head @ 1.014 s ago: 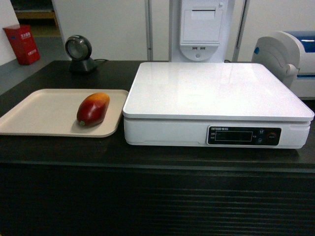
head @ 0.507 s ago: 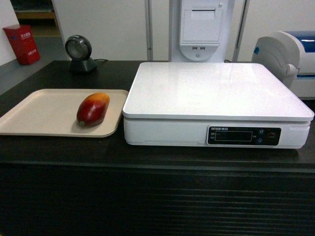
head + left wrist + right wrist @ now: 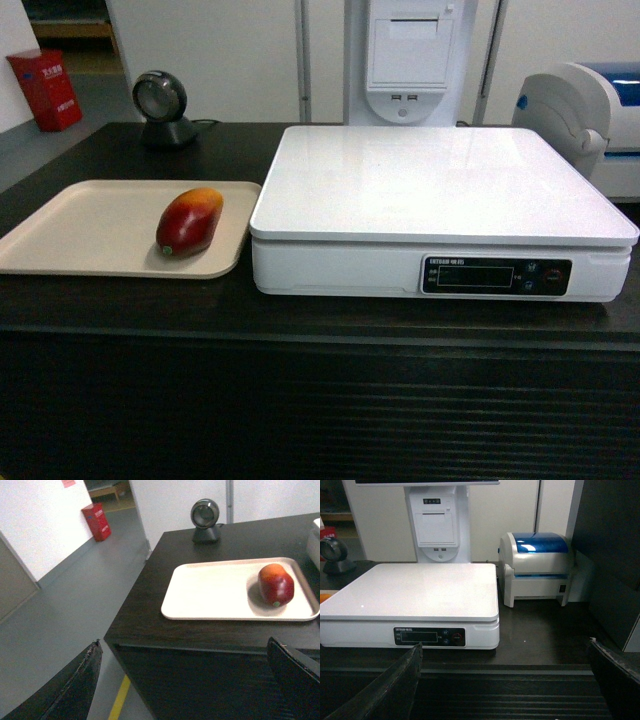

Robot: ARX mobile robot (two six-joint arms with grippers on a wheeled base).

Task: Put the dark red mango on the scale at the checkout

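mango (image 3: 189, 222) on tray (image 3: 80, 225), label printer (image 3: 536, 567) in head and right wrist views

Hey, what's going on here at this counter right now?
Nothing is being handled yet. The dark red mango lies on a beige tray on the checkout, left of the white scale, whose platform is bare. Both grippers are open and hang short of the counter's front edge: the left gripper faces the tray, the right gripper faces the scale.
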